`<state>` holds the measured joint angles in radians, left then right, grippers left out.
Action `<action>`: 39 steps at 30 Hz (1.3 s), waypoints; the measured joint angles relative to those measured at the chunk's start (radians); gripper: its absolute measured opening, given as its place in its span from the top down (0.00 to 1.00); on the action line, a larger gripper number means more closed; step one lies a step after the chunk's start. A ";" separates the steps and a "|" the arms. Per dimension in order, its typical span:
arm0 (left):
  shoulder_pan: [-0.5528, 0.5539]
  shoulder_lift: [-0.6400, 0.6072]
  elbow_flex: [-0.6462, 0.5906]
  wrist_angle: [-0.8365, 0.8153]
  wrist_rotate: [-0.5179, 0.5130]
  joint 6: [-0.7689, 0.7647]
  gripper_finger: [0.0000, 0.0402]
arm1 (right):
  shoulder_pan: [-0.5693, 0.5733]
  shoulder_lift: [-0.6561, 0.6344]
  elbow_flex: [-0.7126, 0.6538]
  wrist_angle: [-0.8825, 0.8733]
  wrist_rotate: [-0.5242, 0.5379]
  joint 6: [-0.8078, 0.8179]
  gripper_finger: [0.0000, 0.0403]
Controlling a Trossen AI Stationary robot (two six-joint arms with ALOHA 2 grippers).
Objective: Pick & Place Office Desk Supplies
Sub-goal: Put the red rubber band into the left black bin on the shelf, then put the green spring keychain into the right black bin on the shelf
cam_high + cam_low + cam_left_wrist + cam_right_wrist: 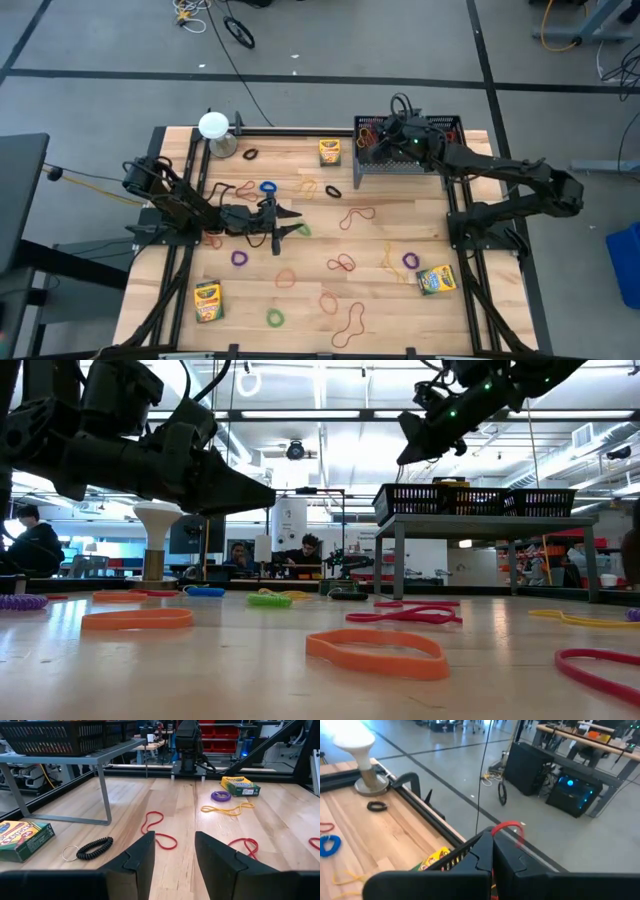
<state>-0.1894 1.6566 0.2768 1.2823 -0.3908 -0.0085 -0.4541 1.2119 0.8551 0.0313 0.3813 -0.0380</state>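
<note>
Over the black wire-mesh rack (408, 150) at the far right of the table, the right gripper (492, 851) hangs with its two dark fingers pressed together on a thin red rubber band (509, 828), whose loop arches up from between the tips; only that arm's own camera shows this, since from above the gripper (385, 133) is a dark lump over the mesh. Out in the left middle of the pale wooden planks, the left gripper (288, 222) sits low with its blunt, angular fingers (137, 858) parted and nothing between them, bare wood showing in the gap. Just past it, its wrist camera picks out a twisted red band (157, 829), a coiled black spiral band with a small metal ring (90, 848), a flat yellow-and-green crayon box (22, 836) to one side, and farther off a limp yellow band (227, 810), a purple loop (220, 796) and a second crayon box (240, 785). From overhead the rest spreads out: crayon boxes at the near left (207, 301), near right (436, 280) and far middle (330, 152), with thin loops scattered between them. A white round-topped object (214, 126) stands at the far left. The table-level view shows orange bands (377, 653) lying flat and rubbery, and the rack raised on thin metal legs (487, 503).
</note>
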 joint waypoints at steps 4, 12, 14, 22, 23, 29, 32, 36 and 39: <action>0.000 0.000 0.000 0.000 0.000 0.000 0.64 | -0.005 0.004 0.000 -0.003 0.000 0.000 0.98; 0.000 0.000 0.000 0.000 0.000 0.000 0.64 | -0.005 0.015 0.000 -0.038 0.001 -0.001 0.91; 0.000 0.000 0.000 0.000 0.000 0.000 0.64 | -0.005 0.016 0.000 -0.059 0.015 0.022 0.85; 0.000 0.000 0.001 0.000 -0.001 0.001 0.64 | -0.003 0.008 0.014 -0.114 0.033 0.145 0.58; 0.000 0.000 0.001 0.000 -0.001 0.001 0.64 | 0.001 0.003 0.025 -0.126 0.034 0.154 0.56; 0.000 0.000 0.001 -0.003 -0.001 0.005 0.64 | 0.054 -0.069 0.079 -0.232 -0.075 0.154 0.56; 0.000 0.000 0.001 -0.006 -0.001 0.009 0.64 | 0.130 -0.111 0.064 -0.244 -0.134 0.140 0.65; 0.000 0.000 0.001 -0.006 -0.001 0.016 0.64 | 0.266 -0.127 -0.033 -0.202 -0.154 0.104 0.83; 0.000 0.000 0.001 -0.006 -0.001 0.017 0.64 | 0.361 -0.127 -0.129 -0.097 -0.154 0.092 0.96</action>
<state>-0.1890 1.6566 0.2775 1.2758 -0.3916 0.0086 -0.0928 1.0850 0.7260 -0.0660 0.2272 0.0537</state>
